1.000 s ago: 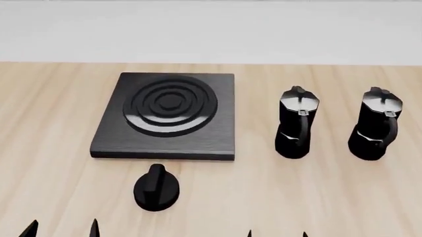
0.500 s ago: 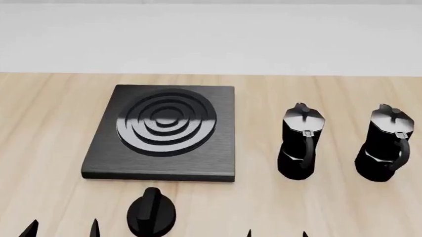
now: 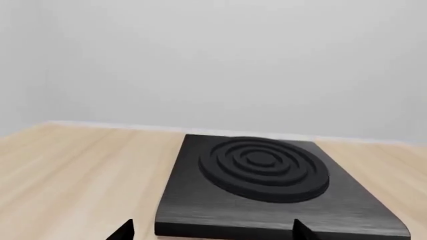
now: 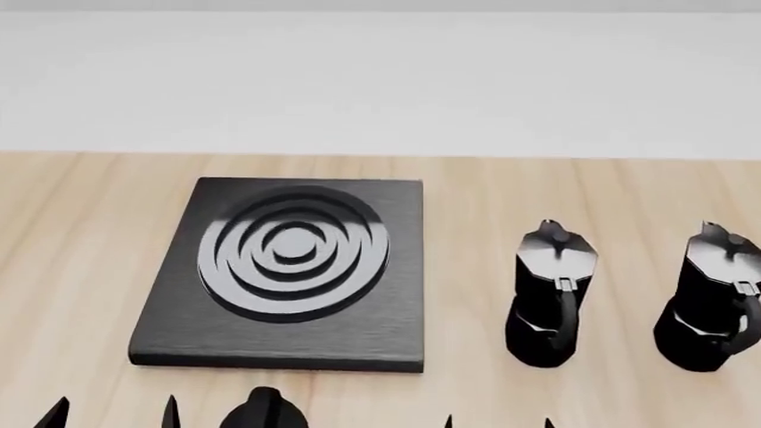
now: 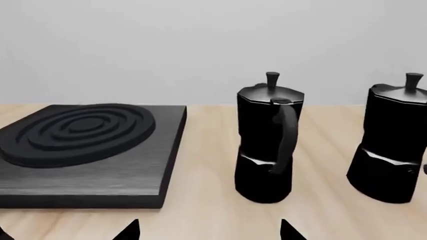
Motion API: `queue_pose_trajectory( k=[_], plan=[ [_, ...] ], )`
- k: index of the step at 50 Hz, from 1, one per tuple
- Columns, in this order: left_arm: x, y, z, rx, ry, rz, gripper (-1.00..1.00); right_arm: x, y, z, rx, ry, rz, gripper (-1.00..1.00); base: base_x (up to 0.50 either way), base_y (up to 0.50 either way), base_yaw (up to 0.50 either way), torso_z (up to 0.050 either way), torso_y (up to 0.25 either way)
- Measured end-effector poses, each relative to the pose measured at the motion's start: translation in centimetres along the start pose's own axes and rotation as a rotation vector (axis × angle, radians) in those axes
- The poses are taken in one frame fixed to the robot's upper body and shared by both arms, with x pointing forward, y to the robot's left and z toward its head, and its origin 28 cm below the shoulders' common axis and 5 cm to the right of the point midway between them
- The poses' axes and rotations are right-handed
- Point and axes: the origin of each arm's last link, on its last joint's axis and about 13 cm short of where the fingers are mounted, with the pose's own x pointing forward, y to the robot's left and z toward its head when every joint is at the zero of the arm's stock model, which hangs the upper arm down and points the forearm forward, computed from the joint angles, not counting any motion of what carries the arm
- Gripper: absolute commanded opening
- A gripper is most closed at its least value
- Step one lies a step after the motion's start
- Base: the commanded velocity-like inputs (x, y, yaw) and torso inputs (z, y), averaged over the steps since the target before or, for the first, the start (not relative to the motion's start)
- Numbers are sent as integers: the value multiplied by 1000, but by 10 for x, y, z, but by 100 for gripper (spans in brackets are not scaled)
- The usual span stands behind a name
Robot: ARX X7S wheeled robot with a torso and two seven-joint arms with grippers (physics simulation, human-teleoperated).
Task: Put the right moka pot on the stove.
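The black faceted right moka pot (image 4: 714,303) stands upright near the wooden table's (image 4: 71,267) right edge, beside its twin (image 4: 550,299), apart from the flat black ringed stove (image 4: 285,272). Both grippers, left (image 4: 110,415) and right (image 4: 500,422), spread wide, empty.

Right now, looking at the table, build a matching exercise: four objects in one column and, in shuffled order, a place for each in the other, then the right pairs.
Objects
1. stove
2. left moka pot
3. right moka pot
4. oval knob

Places (head view)
A. partly cut off at the bottom edge, in front of the slab
B. farthest right
C. between the slab and the other pot
D. left half of the table

Pairs: 1-D, 2-C, 3-B, 4-A
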Motion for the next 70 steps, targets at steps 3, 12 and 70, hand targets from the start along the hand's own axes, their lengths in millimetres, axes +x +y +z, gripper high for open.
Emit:
queue_pose_trajectory(
  k=[3, 12, 70],
  plan=[
    [0, 0, 0, 0, -1, 0, 100, 0, 0, 0, 0, -1, 0, 100, 186, 0, 0, 0, 0],
    [0, 0, 0, -2, -1, 0, 100, 0, 0, 0, -1, -1, 1, 100, 184, 0, 0, 0, 0],
    [1, 1, 138, 44, -82, -62, 100, -13, -14, 98, -39, -115, 13, 100, 29, 0, 0, 0, 0]
  ],
)
